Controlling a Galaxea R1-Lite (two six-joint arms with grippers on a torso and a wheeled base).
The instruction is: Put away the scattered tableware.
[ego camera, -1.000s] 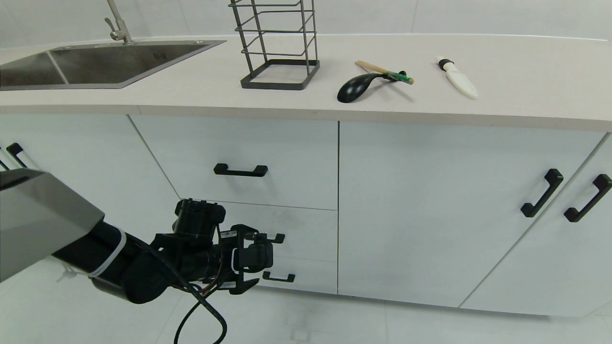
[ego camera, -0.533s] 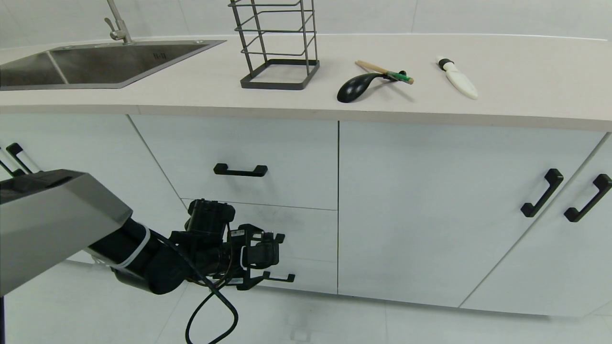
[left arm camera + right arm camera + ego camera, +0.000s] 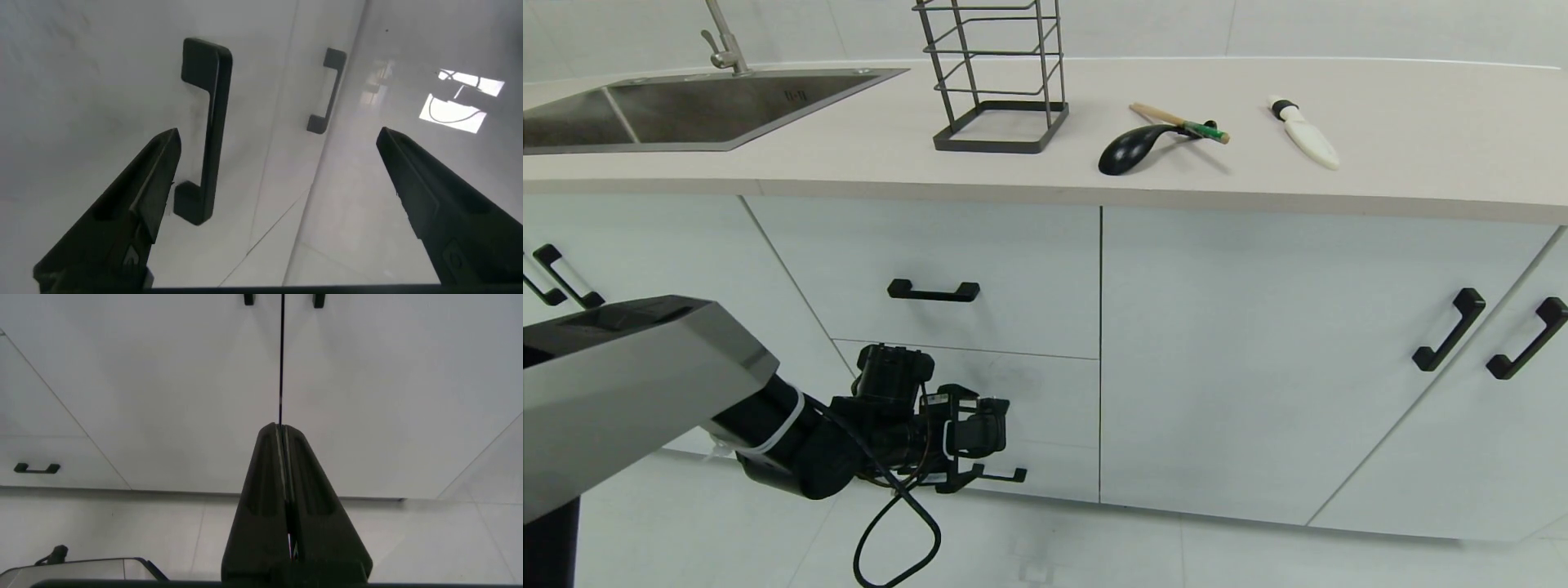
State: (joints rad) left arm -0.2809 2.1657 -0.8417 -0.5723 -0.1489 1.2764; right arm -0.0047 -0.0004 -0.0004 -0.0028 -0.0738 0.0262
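Found left tool low down, well below the bench, close against the front of the lower drawer. Noted fingers spread wide, nothing pinched. From the left wrist, saw a black handle between the two fingers, nearer one of them; could not tell whether touching. Saw a second handle farther off.

Found right tool with fingers pressed together, empty. Noted it aimed at white cabinet doors, in line with the dark seam between two of them.

Found all tableware on the bench:
- Black spoon near the front edge, about mid-length, bowl toward the front edge, stem running back and toward the right end.
- Chopsticks just behind the bowl, laid across the end of the spoon's stem and touching it, pale ends toward the back edge, green-banded ends toward the right end.
- White knife farther toward the right end, apart from spoon and chopsticks, lying flat, black band at the end nearer the back edge.

Noted dark wire rack upright, on the sink side of the spoon, near it but not touching. Noted steel sink set into the left end, tap at its back edge.

Below the front edge, logged upper drawer pull above the left tool, and two angled door pulls toward the right end.
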